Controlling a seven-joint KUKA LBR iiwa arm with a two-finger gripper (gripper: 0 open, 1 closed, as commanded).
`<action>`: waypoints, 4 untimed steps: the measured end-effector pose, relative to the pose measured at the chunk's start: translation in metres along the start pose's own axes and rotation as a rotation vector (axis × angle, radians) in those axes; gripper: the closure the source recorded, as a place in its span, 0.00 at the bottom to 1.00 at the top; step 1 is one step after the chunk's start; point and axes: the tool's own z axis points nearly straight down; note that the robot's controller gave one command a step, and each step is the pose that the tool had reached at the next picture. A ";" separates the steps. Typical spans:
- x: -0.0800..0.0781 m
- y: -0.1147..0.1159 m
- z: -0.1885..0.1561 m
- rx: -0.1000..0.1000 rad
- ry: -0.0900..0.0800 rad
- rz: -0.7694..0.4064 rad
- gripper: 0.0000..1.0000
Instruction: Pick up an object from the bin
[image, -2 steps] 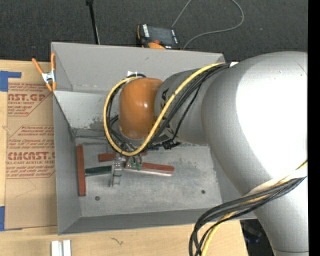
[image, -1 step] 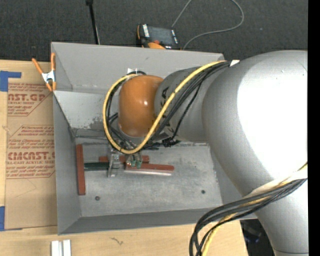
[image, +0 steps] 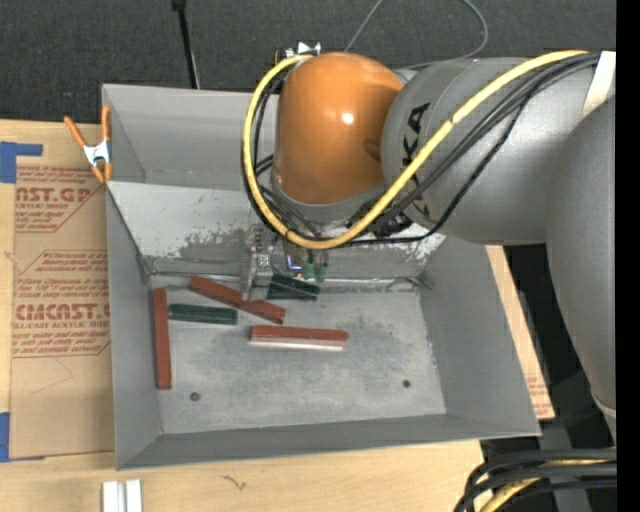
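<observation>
Left side of the bin (image: 128, 330): one red-brown bar (image: 161, 338) lies flat on the floor close to the left wall, with its long axis running from back to front and its right side right up against the next piece. Next to the right, a dark green bar (image: 203, 314) lies with its long axis across the bin, left to right. Just behind it, a second red-brown bar (image: 236, 298) lies on a diagonal, its left end toward the back wall and its right end toward the front. Whether this bar touches the green one in front of it cannot be told. Centre back: the gripper (image: 288, 268) hangs low beneath the orange cover (image: 335, 125) and its looped cables (image: 249, 150), directly over a short dark green bar (image: 293, 289). That bar lies on the floor near the foot of the back wall. Its long axis is nearly left to right, with the right end dipping slightly toward the front. Its left end sits just beside the diagonal red-brown bar, and its upper edge is hidden under the gripper. Whether the gripper is spread or pressed together cannot be told, nor whether it touches the bar. In front of this and slightly right, a red bar with a pale edge (image: 298, 338) lies left to right, clear of the others. Right side: the grey arm (image: 520, 160) reaches in over the right rim.
</observation>
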 end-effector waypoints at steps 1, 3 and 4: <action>0.001 0.000 0.005 0.002 0.008 0.000 0.00; 0.008 -0.121 0.170 0.003 0.008 -0.209 0.00; 0.007 -0.118 0.167 0.001 0.006 -0.211 1.00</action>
